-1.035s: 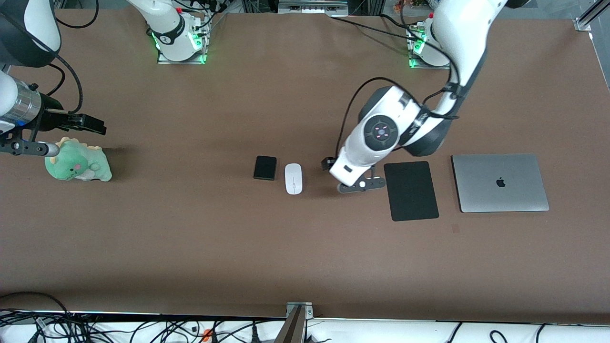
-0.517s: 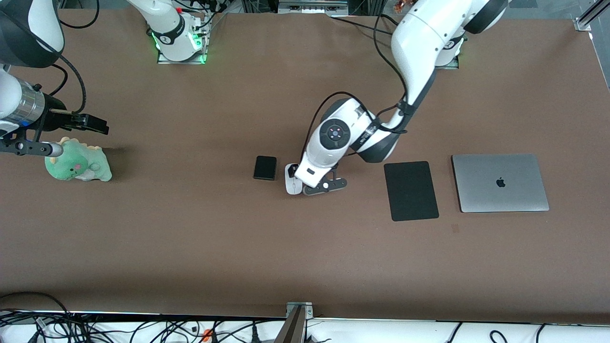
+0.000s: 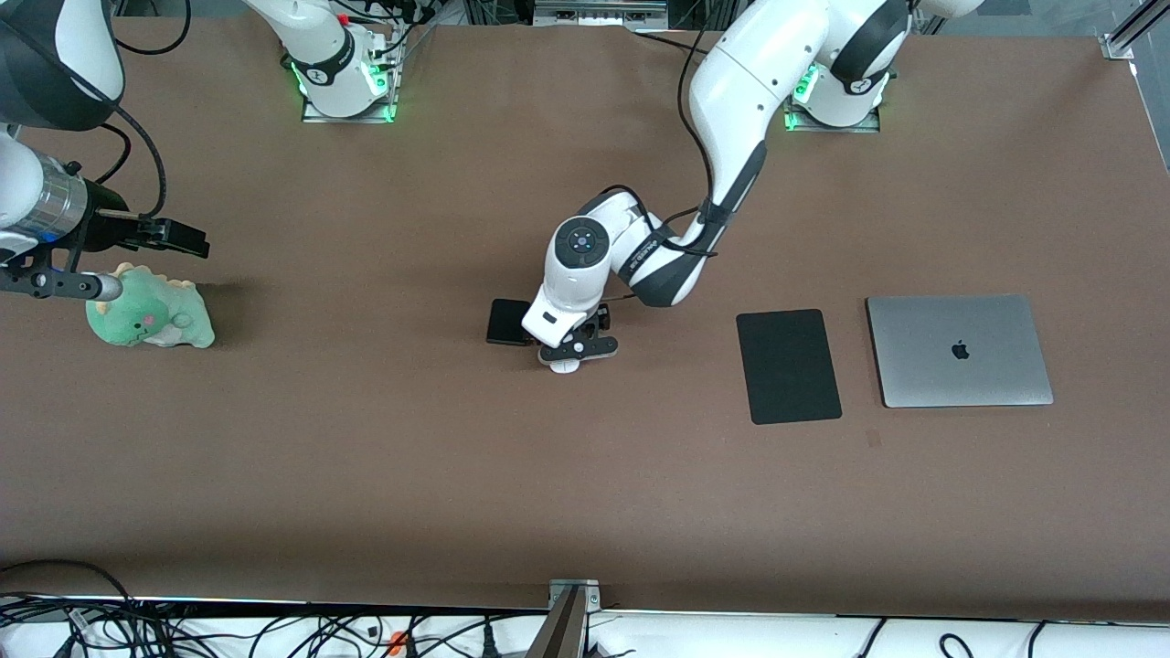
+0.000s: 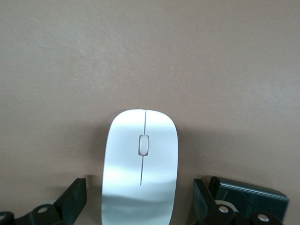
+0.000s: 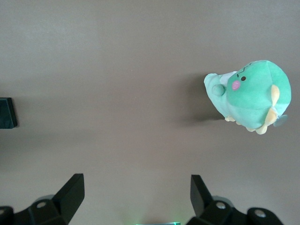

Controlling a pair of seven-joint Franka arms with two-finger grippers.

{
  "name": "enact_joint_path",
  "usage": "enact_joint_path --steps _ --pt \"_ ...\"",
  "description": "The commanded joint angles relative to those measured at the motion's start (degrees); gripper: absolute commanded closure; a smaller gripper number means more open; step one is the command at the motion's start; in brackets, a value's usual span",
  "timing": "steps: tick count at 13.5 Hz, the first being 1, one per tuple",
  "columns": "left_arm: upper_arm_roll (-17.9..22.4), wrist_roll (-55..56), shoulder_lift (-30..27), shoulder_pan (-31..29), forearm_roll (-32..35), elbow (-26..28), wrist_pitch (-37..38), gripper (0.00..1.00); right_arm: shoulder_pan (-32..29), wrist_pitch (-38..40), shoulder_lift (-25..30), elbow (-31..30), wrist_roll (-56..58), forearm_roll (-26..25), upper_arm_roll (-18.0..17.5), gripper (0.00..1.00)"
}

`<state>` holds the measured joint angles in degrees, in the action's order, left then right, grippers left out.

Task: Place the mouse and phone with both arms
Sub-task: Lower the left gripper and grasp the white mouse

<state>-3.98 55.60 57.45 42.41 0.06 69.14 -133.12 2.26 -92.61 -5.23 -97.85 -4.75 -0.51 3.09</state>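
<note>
The white mouse (image 4: 140,164) lies on the brown table between the fingers of my left gripper (image 4: 139,201), which is open and straddles it with a gap on each side. In the front view the left gripper (image 3: 567,355) hides most of the mouse, and only its near tip (image 3: 565,367) shows. The black phone (image 3: 505,322) lies beside the mouse toward the right arm's end, partly under the left wrist. It also shows in the left wrist view (image 4: 248,199). My right gripper (image 3: 172,238) waits open and empty above the table near a green toy, as the right wrist view (image 5: 136,197) shows.
A green plush dinosaur (image 3: 151,308) sits at the right arm's end of the table. A flat black mouse pad (image 3: 788,366) and a shut silver laptop (image 3: 958,350) lie toward the left arm's end. The phone's edge (image 5: 6,112) shows in the right wrist view.
My left arm has swung from beside the mouse pad toward the right arm's end, and its gripper now straddles the mouse. The right arm has not moved.
</note>
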Motion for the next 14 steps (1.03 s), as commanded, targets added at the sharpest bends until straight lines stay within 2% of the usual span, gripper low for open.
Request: enact_joint_path --steps 1,2,4,7,9,12,14 --pt "1.3 0.0 1.3 0.6 1.1 -2.6 0.4 0.0 0.1 0.4 0.9 -1.0 -1.1 0.2 -0.1 0.0" --pt "1.3 -0.5 1.3 0.4 1.1 -2.3 0.4 0.0 0.1 0.4 0.9 -1.0 -1.1 0.2 -0.1 0.0" --pt "1.3 -3.3 1.2 0.0 1.1 -2.2 0.4 0.34 0.1 0.4 0.9 -0.9 -1.1 0.2 -0.1 0.0" --pt "1.3 -6.2 0.6 -1.7 1.1 -2.2 0.7 0.53 0.1 0.4 0.8 -1.0 -1.0 0.2 0.0 0.0" --pt "1.3 -6.3 0.2 -2.6 1.1 -2.3 1.0 0.57 0.1 0.4 0.8 -1.0 -1.0 0.2 -0.1 0.0" --pt "0.6 -9.1 -2.0 -6.4 0.6 -2.1 2.7 0.56 0.9 0.3 0.5 -0.9 -1.1 0.8 -0.2 0.0" --pt "0.5 -13.7 -5.2 -9.5 0.5 1.1 4.9 0.57 2.0 -0.4 -1.1 -0.7 -2.5 3.5 -0.4 0.0"
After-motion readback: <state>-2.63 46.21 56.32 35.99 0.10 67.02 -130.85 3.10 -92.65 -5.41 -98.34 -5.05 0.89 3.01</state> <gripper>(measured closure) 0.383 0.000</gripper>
